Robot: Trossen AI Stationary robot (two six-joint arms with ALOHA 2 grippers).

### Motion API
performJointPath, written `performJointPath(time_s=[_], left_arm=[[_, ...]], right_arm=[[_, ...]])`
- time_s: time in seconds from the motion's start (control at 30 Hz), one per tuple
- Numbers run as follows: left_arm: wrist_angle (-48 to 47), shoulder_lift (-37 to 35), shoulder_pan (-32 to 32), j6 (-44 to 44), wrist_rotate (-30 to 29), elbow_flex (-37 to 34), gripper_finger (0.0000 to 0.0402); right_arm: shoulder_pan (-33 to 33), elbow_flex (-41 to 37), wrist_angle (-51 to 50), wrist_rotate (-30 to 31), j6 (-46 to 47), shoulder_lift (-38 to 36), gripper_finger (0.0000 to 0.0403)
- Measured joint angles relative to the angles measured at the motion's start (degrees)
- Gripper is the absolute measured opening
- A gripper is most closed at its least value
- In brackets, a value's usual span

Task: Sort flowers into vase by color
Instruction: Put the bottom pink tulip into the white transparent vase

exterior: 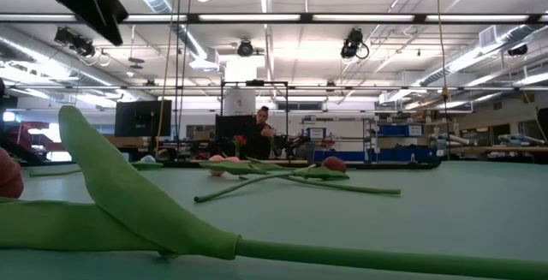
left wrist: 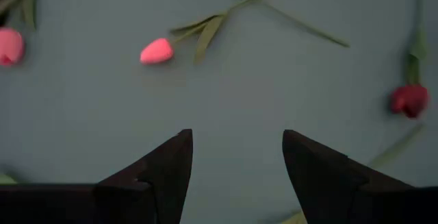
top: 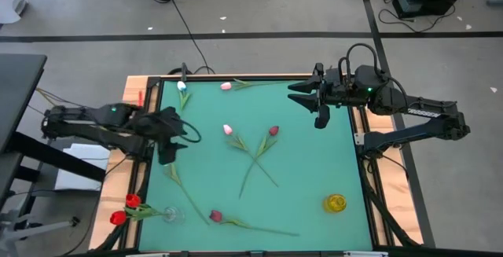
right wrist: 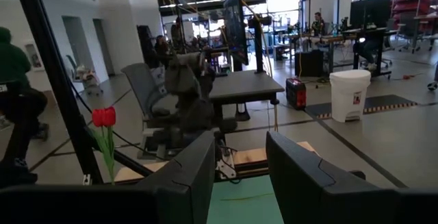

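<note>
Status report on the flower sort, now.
Left gripper open over the mat's left side, holding nothing. Right gripper open, empty, over the mat's upper right part. Two red tulips in the glass vase; yellow vase empty. Nothing blocking.

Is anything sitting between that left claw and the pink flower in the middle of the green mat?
Nothing visible does. The left gripper hangs open over bare mat, and the pink tulip lies off to its side with only green surface between them. The left wrist view shows the same: open fingers and empty mat up to the pink head.
</note>
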Motion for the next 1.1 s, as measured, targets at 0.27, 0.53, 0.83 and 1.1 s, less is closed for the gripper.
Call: performJointPath(time_s=[0.27, 0.53, 0.83, 1.1], left_arm=[[7.1, 7.2, 4.5, -12.1, 0.0, -2.1, 0.0231], [8.6, 12.2, 8.7, -25.3, -10.5, -2.1, 0.0231], [6.6, 12.9, 9.2, -37.7, -8.0, -2.1, 0.0231], [6.0, 12.8, 8.1, -45.6, -6.2, -2.1, 0.0231]], right_arm=[[0.0, 0.0, 0.0, 0.0, 0.0, 0.0, 0.0141], [0.0, 0.0, 0.0, 0.0, 0.0, 0.0, 0.0141], [0.0, 0.0, 0.0, 0.0, 0.0, 0.0, 0.0141], [0.2, 0.0, 0.3, -0.7, 5.1, 0.0, 0.0141]])
